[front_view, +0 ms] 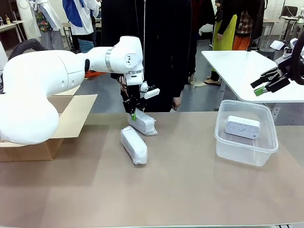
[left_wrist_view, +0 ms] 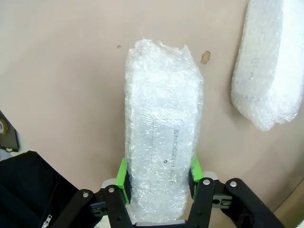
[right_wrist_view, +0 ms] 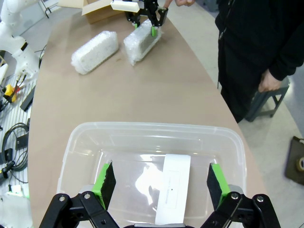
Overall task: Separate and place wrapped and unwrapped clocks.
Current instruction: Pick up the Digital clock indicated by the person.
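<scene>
Two wrapped clocks lie left of the middle of the brown table (front_view: 166, 190), both in crinkly bubble wrap. The near wrapped clock (front_view: 134, 145) rests free, with nothing touching it. Off to the right, at about the same depth, stands a clear plastic tub (front_view: 223, 137), and the unwrapped clock (front_view: 242, 127), a white rounded block, lies flat on its floor. The right gripper (right_wrist_view: 159, 178) hangs high above that tub, looking down into it, jaws spread wide with the green pads (right_wrist_view: 105, 183) well clear of the tub's contents.

Just behind the near bundle sits the far wrapped clock (front_view: 142, 122), on the tabletop, angled towards the other. The left gripper (front_view: 133, 114) comes down on the end that faces the person, and in the left wrist view its green pads (left_wrist_view: 122, 178) press the wrap from both sides, jaws closed onto the bundle.

A brown cardboard box (front_view: 57, 128) with open flaps sits at the left edge. Beyond the far side stands a person (front_view: 142, 47) in black, one hand (front_view: 176, 102) hanging by the table's rim.
</scene>
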You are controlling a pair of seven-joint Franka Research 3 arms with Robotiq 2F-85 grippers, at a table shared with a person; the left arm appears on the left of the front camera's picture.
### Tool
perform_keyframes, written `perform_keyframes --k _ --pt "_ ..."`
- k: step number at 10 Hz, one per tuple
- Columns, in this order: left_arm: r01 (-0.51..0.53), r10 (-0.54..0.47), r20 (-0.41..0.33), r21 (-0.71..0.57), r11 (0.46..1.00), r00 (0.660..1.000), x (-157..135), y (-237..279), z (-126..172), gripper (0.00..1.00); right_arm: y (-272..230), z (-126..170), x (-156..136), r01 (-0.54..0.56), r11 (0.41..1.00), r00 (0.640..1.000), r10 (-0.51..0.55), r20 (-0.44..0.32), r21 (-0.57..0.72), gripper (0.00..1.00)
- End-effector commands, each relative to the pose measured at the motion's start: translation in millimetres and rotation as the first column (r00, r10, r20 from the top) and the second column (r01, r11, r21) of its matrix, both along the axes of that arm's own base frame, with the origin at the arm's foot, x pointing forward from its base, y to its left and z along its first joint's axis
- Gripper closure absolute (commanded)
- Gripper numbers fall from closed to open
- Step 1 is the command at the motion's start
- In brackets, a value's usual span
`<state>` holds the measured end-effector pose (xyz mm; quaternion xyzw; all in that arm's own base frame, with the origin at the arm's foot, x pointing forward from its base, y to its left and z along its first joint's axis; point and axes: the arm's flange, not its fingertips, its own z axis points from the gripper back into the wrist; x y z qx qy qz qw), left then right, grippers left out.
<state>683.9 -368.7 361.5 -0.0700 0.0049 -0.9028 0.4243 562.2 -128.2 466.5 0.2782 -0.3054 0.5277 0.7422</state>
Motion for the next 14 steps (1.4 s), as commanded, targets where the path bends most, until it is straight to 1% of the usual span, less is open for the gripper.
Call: perform_keyframes --k 1,2,3,4,6,7,8,9,10,11,12,13,14 --pt "0.021 -0.022 0.009 0.029 0.999 1.000 27 -14 7 0.74 0 -1 0 0.000 1.000 1.000 0.000 -0.001 0.001 0.00" --pt "0.020 -0.020 0.005 0.025 0.999 1.000 26 -14 7 0.88 0 -1 0 0.000 1.000 1.000 0.000 -0.001 0.001 0.00" --pt "0.018 -0.018 0.005 0.021 1.000 1.000 26 -14 8 0.93 0 -1 0 0.000 1.000 1.000 0.000 -0.001 0.001 0.00" --pt "0.015 -0.015 0.003 0.020 1.000 1.000 25 -14 9 1.00 0 -1 0 0.000 1.000 1.000 0.000 -0.001 0.001 0.00" --pt "0.021 -0.021 0.001 0.016 1.000 1.000 22 -15 13 1.00 0 -1 0 0.000 1.000 1.000 0.000 -0.001 0.001 0.00" --pt "0.021 -0.021 0.001 0.020 1.000 1.000 18 -16 19 0.64 0 -1 0 0.000 1.000 1.000 0.000 -0.001 0.001 0.00" --pt "0.032 -0.031 -0.009 0.016 0.999 0.999 13 -18 28 0.64 0 -1 0 0.000 1.000 1.000 0.000 -0.001 0.001 0.00" --pt "0.034 -0.034 -0.013 0.010 0.999 0.999 10 -17 37 0.82 0 -1 0 0.000 1.000 1.000 0.000 -0.001 0.001 0.00" --pt "0.031 -0.031 -0.014 0.008 1.000 0.999 7 -17 44 0.64 0 -1 0 0.000 1.000 1.000 0.000 -0.001 0.001 0.00" --pt "0.026 -0.026 -0.014 0.014 1.000 1.000 5 -16 50 1.00 0 -1 0 0.000 1.000 1.000 0.000 -0.001 0.001 0.00" --pt "0.007 -0.007 -0.016 0.022 1.000 1.000 2 -15 57 0.82 0 -1 0 0.000 1.000 1.000 0.000 -0.001 0.001 0.00" --pt "-0.007 0.007 -0.010 0.024 1.000 1.000 -2 -11 67 1.00 0 -1 0 0.000 1.000 1.000 0.000 -0.001 0.001 0.00" --pt "-0.022 0.022 -0.005 0.028 0.999 1.000 -6 -9 76 1.00 0 -1 0 0.000 1.000 1.000 0.000 -0.001 0.001 0.00"
